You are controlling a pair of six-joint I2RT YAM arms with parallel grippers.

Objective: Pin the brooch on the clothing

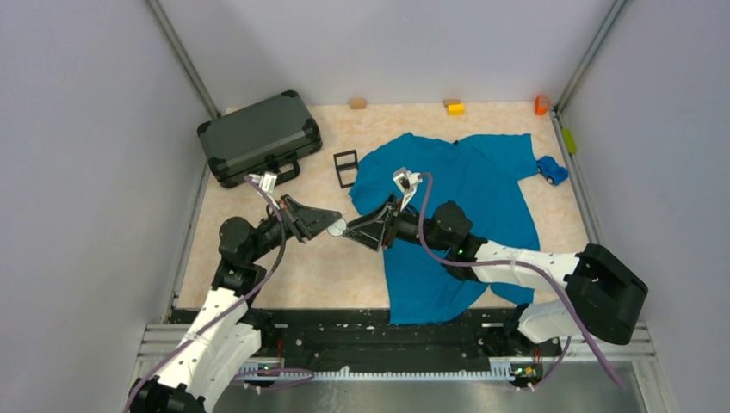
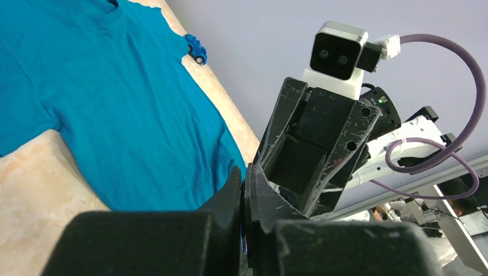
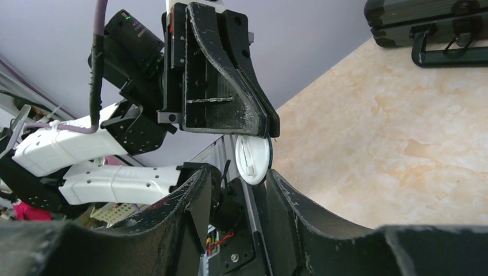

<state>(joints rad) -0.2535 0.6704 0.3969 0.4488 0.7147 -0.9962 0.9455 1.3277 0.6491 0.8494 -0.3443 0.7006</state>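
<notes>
The left gripper (image 1: 330,224) is pinched tight on the upper rim of the brooch (image 3: 253,159), a small round disc that shows a pale white face to the right wrist camera. The right gripper (image 3: 239,176) meets it nose to nose, its jaws partly apart with the disc hanging between the two fingers (image 3: 193,198); whether either finger touches the disc cannot be told. Seen from above, the brooch (image 1: 337,227) sits over bare desk (image 1: 310,275) just left of the teal T-shirt (image 1: 478,189), clear of the fabric. The shirt lies flat on the right half of the desk, reaching from near the far edge down to the near edge. A dark grey case (image 1: 258,136) lies at the far-left corner, a black rectangular frame (image 1: 345,168) between it and the shirt. A blue toy car (image 1: 552,170) is by the right edge, just beside a sleeve.
</notes>
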